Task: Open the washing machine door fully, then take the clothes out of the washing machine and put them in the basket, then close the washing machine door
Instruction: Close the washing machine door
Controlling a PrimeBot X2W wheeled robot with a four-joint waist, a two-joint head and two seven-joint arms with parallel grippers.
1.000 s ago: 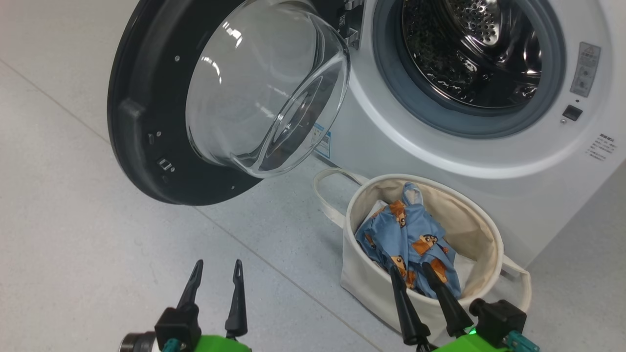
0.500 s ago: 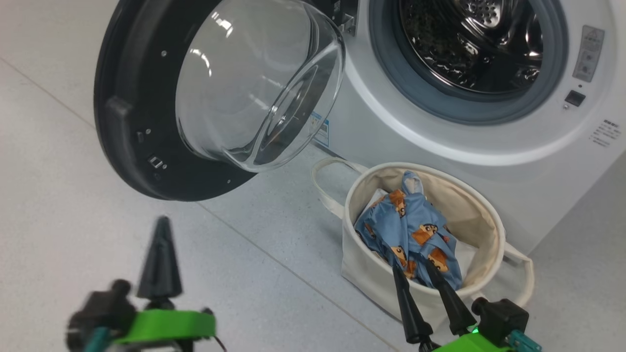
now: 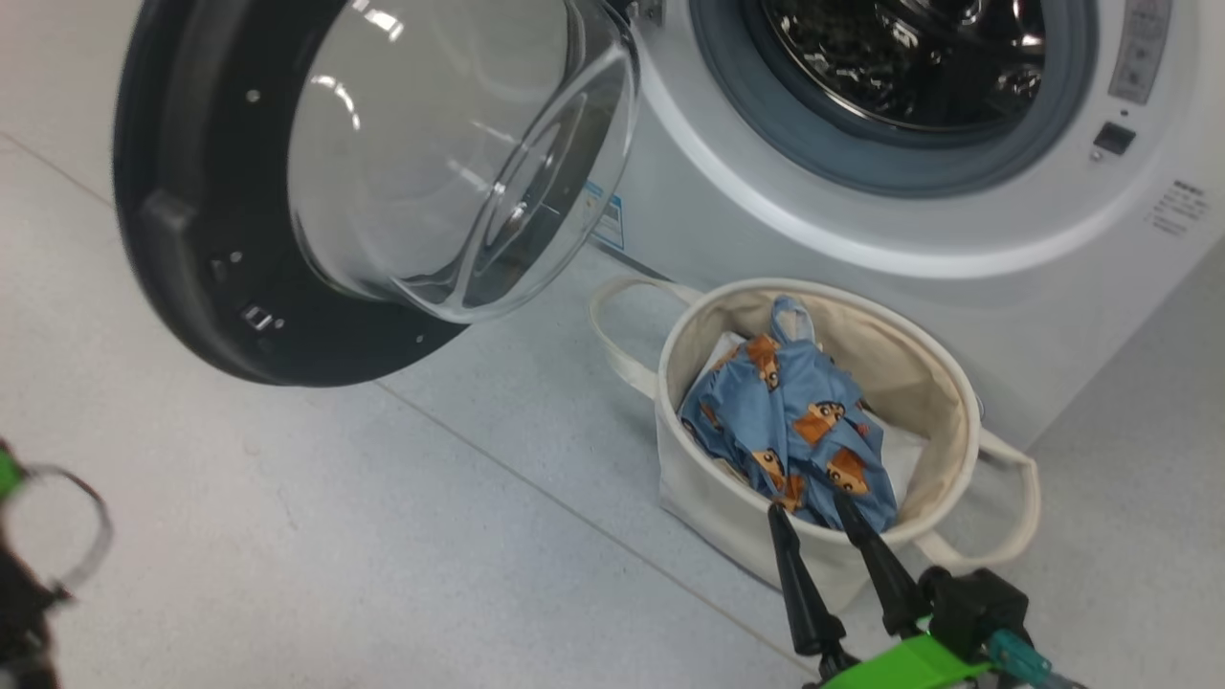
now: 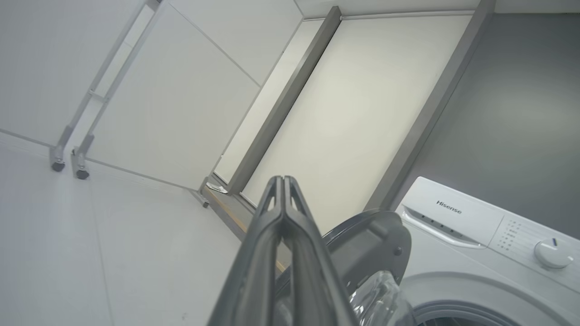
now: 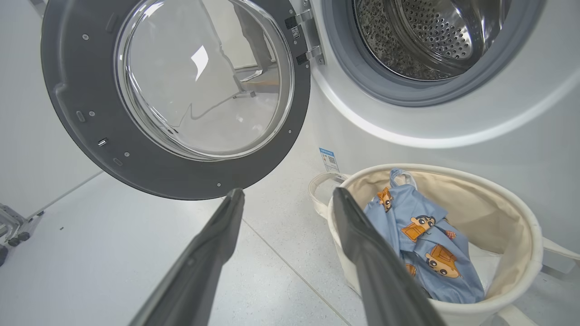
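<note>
The washing machine door (image 3: 182, 258) hangs out to the left.
The left pincer (image 4: 283, 179), pinched tight and empty, is nearer it; the right pincer (image 3: 809, 507) stands wide by the basket (image 3: 900, 373).

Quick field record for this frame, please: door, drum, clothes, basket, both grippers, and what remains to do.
door: wide open
drum: no clothes seen inside
clothes: in the basket
basket: on the floor, in front of the washer
left gripper: shut, holding nothing
right gripper: open, holding nothing, by the basket's near rim
remaining: close the door
</note>
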